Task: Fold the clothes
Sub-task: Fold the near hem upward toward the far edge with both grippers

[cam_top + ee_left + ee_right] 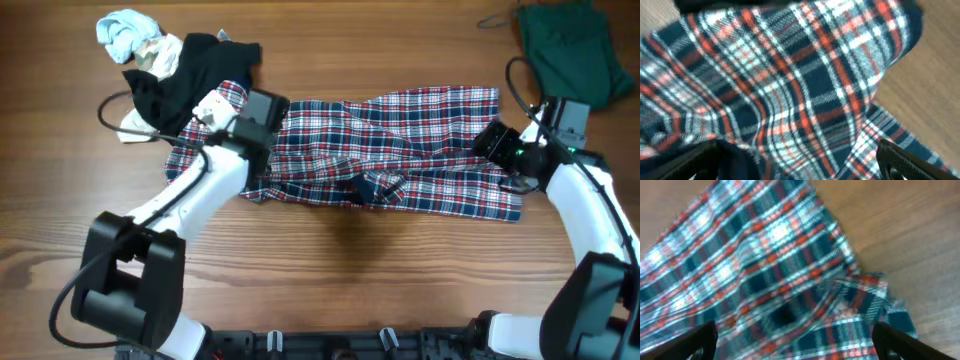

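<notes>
The red, white and navy plaid garment (390,150) lies spread lengthwise across the middle of the wooden table. My left gripper (262,125) sits at its left end; in the left wrist view its fingers (800,165) are spread wide, with plaid cloth (790,85) filling the view between and under them. My right gripper (492,142) sits at the garment's right end. In the right wrist view its fingers (795,342) are spread wide over plaid cloth (765,280), near the garment's corner. Neither gripper pinches the cloth.
A black garment (190,75) lies at the back left, partly over the plaid's left end, with a pale blue and cream bundle (135,40) behind it. A green garment (575,45) lies at the back right. Bare wood (350,260) runs along the front.
</notes>
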You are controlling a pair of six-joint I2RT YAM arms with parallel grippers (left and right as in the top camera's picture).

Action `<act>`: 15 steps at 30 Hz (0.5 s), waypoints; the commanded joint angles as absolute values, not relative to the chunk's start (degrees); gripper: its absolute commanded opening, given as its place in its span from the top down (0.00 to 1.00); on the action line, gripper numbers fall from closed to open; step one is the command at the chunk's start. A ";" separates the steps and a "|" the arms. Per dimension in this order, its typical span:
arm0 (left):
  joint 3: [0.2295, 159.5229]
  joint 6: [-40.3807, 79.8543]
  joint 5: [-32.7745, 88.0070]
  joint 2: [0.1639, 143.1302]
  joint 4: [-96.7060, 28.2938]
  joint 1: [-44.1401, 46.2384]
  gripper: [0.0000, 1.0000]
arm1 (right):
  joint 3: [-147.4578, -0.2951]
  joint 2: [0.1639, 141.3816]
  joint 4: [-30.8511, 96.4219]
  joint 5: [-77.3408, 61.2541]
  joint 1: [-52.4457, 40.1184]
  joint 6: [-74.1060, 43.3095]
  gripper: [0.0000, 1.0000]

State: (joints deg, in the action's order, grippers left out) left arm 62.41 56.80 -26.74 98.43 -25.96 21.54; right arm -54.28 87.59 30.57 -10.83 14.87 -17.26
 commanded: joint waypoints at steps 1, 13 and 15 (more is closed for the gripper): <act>69.52 49.63 -23.79 97.73 -33.58 21.10 0.02 | -59.29 81.21 37.23 -18.09 14.61 -10.96 0.04; 73.19 48.21 -8.99 94.54 -55.57 24.36 0.96 | -57.60 83.07 44.62 -18.83 -5.08 -9.69 0.96; 73.19 48.21 -8.99 94.54 -55.61 26.00 0.96 | -57.60 88.60 42.70 -17.96 -7.73 -11.99 0.96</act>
